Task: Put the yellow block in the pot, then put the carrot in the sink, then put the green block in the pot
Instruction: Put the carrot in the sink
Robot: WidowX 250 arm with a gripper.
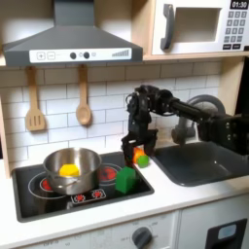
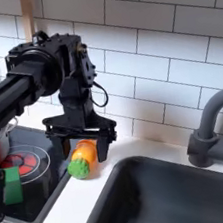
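Note:
My gripper (image 1: 137, 151) (image 2: 81, 144) is open around the carrot (image 1: 142, 160) (image 2: 83, 156), which lies on the counter strip between the stovetop and the sink (image 1: 199, 165) (image 2: 172, 197). The steel pot (image 1: 70, 171) stands on the stove's left burner in the first exterior view, and the yellow block (image 1: 68, 170) lies inside it. On the stovetop to the pot's right sits the green block (image 1: 125, 179) (image 2: 11, 186), just below and to the left of the gripper in the first exterior view.
The curved faucet (image 1: 202, 105) (image 2: 211, 129) rises behind the sink. Two wooden utensils (image 1: 83, 97) hang on the tiled wall above the stove (image 1: 97, 195). A range hood (image 1: 70, 44) and a microwave (image 1: 199, 24) sit overhead.

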